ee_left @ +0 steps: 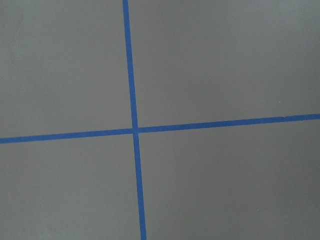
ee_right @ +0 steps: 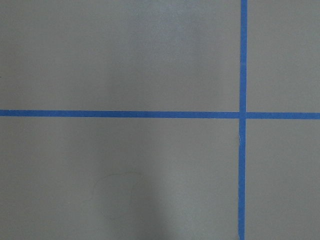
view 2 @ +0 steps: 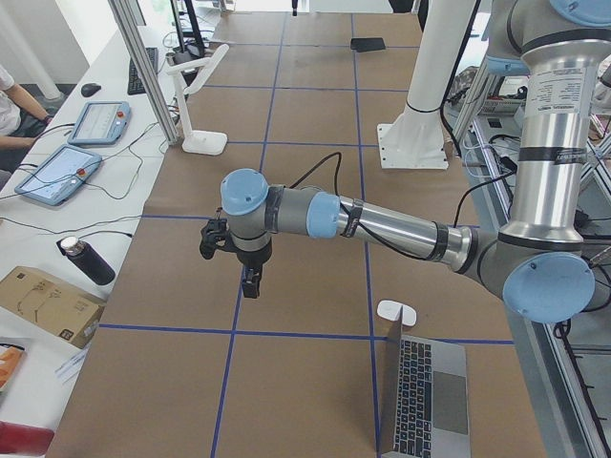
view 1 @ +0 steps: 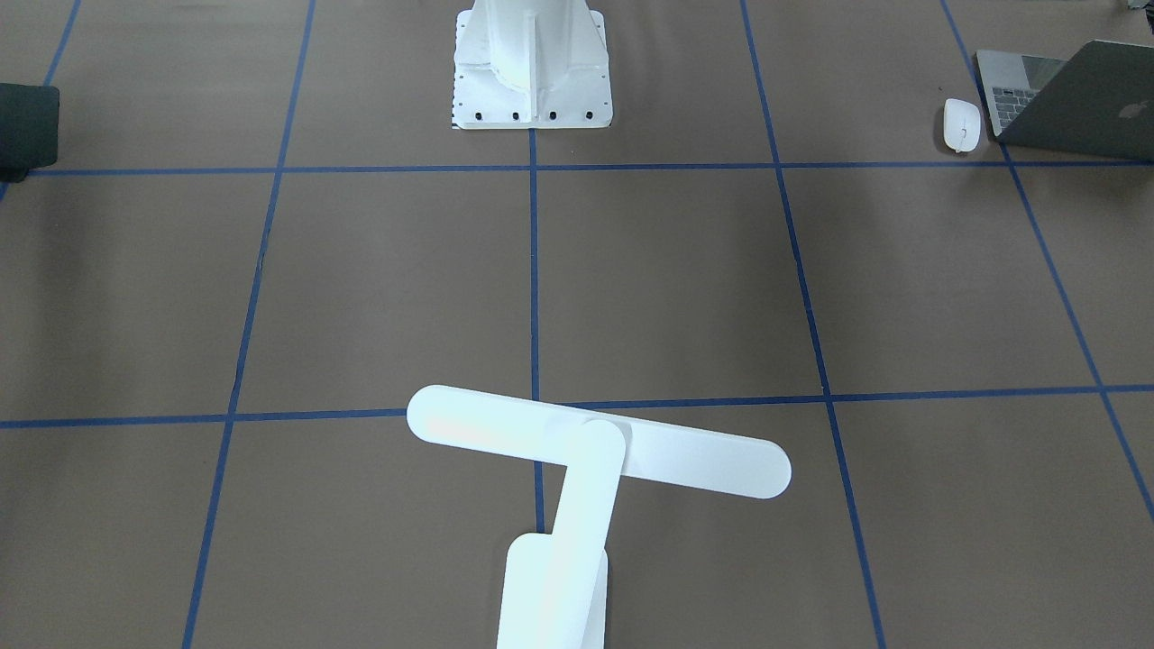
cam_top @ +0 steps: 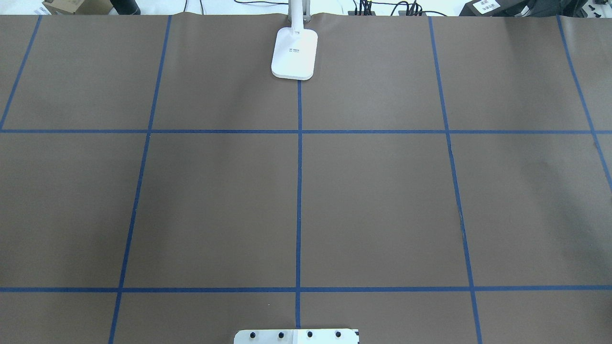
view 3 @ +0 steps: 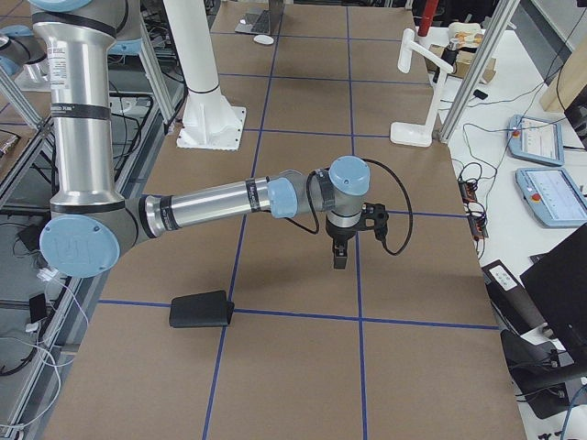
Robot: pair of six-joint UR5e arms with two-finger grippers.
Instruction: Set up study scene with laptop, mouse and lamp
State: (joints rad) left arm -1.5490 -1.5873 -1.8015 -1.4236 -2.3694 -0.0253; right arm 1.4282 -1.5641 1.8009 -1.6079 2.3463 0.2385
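On the table [view 2: 315,124], laptop [view 2: 425,401] sits apart from left end effector [view 2: 250,286].

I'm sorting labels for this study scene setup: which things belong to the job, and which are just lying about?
Job:
laptop
mouse
lamp

Lying about:
black mousepad
white pedestal
dark bottle
cardboard box

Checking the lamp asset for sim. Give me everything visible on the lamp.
The lamp is all white, smooth, plastic-looking. Its flat rectangular base, round-cornered with small grey markings, sits on the brown paper table at the far edge from the robot, on the centre blue tape line. A flat arm rises from the base's far end, carrying a long, rounded-end bar head crosswise on top. Nothing else touches it. Lit or not: cannot tell.
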